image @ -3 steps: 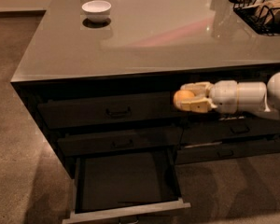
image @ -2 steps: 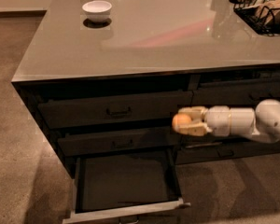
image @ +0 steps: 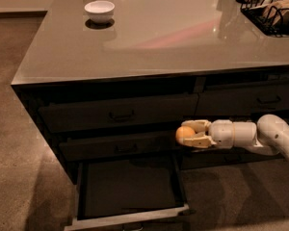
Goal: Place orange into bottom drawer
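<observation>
My gripper (image: 190, 134) comes in from the right on a pale arm and is shut on the orange (image: 185, 134), a small round fruit held between the two fingers (image: 198, 126). It hangs in front of the middle drawer front, just above the right rear corner of the bottom drawer (image: 127, 186). That drawer is pulled open; its flat dark floor is bare and its paler front rim (image: 130, 217) is near the lower edge of the view.
A grey counter top (image: 183, 37) carries a white bowl (image: 99, 10) at the back left and a black wire basket (image: 272, 11) at the back right. Closed dark drawer fronts with bar handles (image: 121, 114) lie above. Brown concrete floor surrounds the cabinet.
My gripper has moved down with the orange, from the top drawer's height to just above the open bottom drawer. The drawer has not moved.
</observation>
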`<move>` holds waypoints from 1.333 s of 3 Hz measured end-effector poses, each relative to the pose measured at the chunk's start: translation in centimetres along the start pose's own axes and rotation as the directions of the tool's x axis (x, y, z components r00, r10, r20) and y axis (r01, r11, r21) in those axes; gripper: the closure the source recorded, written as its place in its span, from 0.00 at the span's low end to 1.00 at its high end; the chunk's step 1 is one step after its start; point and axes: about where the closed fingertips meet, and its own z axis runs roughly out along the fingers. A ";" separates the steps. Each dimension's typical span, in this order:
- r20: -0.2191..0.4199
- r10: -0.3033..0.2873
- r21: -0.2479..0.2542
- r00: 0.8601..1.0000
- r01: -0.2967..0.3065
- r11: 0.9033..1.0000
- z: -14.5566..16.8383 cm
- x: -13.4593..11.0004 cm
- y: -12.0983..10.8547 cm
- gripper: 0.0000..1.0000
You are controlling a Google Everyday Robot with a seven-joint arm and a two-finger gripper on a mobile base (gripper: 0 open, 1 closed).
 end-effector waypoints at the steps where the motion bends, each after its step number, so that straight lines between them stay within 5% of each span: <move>1: -0.033 -0.010 0.004 0.999 0.010 1.000 2.2 4.2 -2.3 1.00; 2: -0.085 -0.060 0.020 0.995 0.062 0.998 4.8 13.7 -3.1 1.00; 3: -0.103 -0.156 -0.019 0.982 0.155 0.988 6.5 20.8 -4.0 1.00; 4: -0.074 -0.124 -0.029 0.989 0.122 0.992 6.2 21.0 -4.9 1.00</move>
